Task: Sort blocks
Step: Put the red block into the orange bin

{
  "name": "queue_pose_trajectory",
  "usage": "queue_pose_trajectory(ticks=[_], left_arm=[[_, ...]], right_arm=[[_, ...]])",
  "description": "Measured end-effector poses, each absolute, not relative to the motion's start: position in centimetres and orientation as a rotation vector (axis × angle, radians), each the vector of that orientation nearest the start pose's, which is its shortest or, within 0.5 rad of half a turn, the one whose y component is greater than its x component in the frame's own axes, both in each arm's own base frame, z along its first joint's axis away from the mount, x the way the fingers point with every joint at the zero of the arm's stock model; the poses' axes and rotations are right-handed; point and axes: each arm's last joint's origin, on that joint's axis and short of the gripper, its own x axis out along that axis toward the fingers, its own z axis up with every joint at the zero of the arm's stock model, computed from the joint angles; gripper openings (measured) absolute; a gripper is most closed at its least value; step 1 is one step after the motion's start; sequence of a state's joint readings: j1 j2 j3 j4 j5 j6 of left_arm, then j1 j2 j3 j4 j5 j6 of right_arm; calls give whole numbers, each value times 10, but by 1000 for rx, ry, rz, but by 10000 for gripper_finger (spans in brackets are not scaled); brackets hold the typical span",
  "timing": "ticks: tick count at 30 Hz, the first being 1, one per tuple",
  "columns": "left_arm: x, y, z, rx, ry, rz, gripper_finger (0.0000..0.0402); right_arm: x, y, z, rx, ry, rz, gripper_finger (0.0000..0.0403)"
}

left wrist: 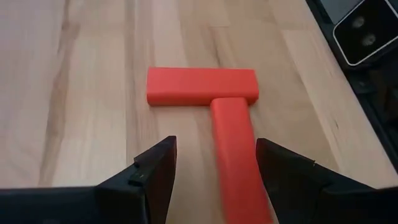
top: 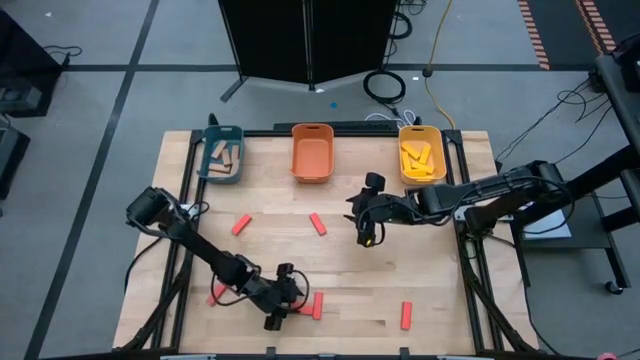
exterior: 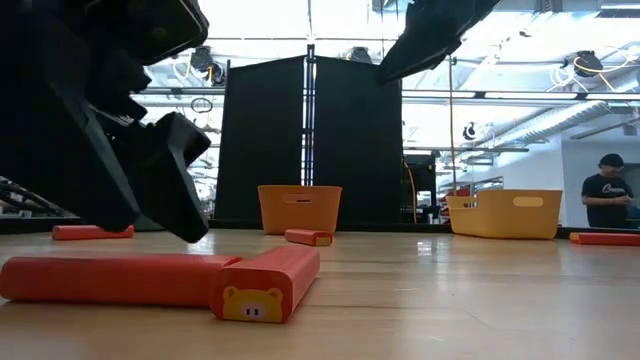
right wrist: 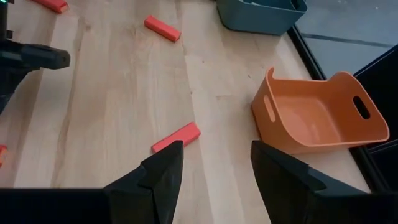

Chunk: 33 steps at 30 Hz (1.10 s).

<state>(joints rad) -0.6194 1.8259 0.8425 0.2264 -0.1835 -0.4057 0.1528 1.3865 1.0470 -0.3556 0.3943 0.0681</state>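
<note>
Worktop (top: 420, 270) is pale wood with three bins along its far edge: teal bin (top: 221, 154) at the left holding tan blocks (top: 224, 153), orange bin (top: 312, 153) in the middle, yellow bin (top: 421, 154) at the right holding yellow blocks (top: 420, 155).

Left gripper (top: 283, 300) sits low at the near edge, left of centre. Fingers (left wrist: 155, 171) about half open, nothing clamped. A red block (left wrist: 239, 155) lies between them, nearer one finger; can't tell if it touches. Its far end butts against the side of a second red block (left wrist: 201, 86), forming a T. Low view shows the pair lying flat, one with a small bear-face sticker on its end. Another red block (top: 214, 293) lies just left of that arm's wrist.

Loose red blocks elsewhere: one (top: 241, 224) left of centre, one (top: 318, 223) mid-worktop, one (top: 407, 315) near the front edge toward the right.

Right gripper (top: 366, 228) hangs above the worktop, right of centre, in front of the orange and yellow bins. Fingers (right wrist: 163, 174) about half open, holding nothing. Right wrist view shows the mid-worktop red block just beyond the fingertips, orange bin off to one side.

A person stands in the room behind, at the right edge of the low view.
</note>
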Motion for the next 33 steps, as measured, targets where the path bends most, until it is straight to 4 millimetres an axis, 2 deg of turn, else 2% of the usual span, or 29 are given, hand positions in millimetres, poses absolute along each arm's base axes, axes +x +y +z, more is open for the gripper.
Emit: queue_pose_trajectory(ticks=[6, 20, 23, 30, 33], left_arm=[[276, -202, 121, -69, 766, -261, 217], [273, -209, 98, -32, 783, -176, 214], [273, -209, 98, -50, 785, -167, 196], [274, -208, 98, -73, 772, -144, 116], [274, -205, 106, -79, 763, -147, 92]], right_arm=[[294, 32, 278, -102, 660, -269, 183], [296, 26, 280, -150, 642, -268, 183], [294, 27, 278, -137, 665, -269, 183], [288, 33, 271, -123, 742, -260, 183], [287, 35, 271, -143, 754, -249, 183]])
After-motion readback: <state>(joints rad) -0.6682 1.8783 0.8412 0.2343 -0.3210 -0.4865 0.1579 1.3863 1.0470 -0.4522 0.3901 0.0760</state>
